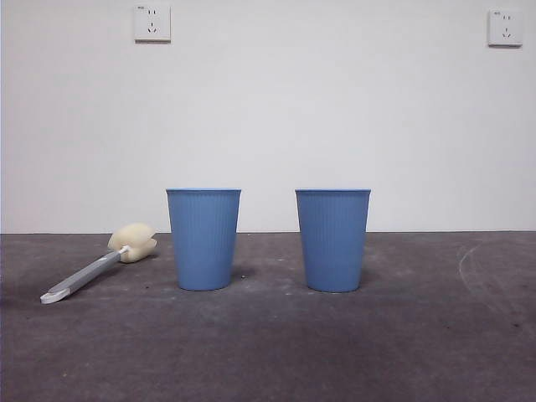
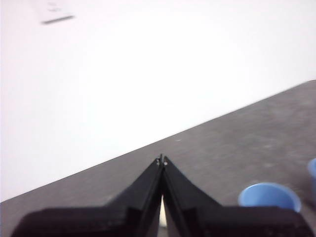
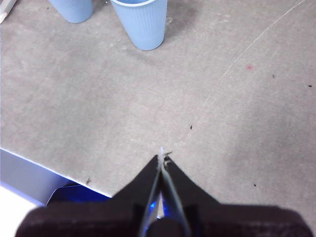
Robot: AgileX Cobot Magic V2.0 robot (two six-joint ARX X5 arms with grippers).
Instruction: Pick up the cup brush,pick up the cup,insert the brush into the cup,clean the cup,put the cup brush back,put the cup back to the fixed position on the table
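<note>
The brush and the cup have been put back, so the task stands at its end. Taking the left-hand cup [image 1: 203, 239] of the front view as landmark, the cup brush [image 1: 99, 266] lies flat on the table [image 1: 268, 352] just to its left, apart from it, with the cream sponge head towards the wall and the white end of the grey handle towards the camera. The second blue cup [image 1: 332, 239] stands upright to the landmark's right, with a clear gap between them.

Neither arm shows in the front view. The left gripper [image 2: 162, 160] hangs above the table with its jaws pressed together and empty; the right gripper [image 3: 162, 157] is likewise closed on nothing, well back from both cups.

The next move likely calls for both grippers to stay clear of the brush and the cups

No brand, label or readable writing shows on the cups, the brush or the wall sockets [image 1: 152, 23]
</note>
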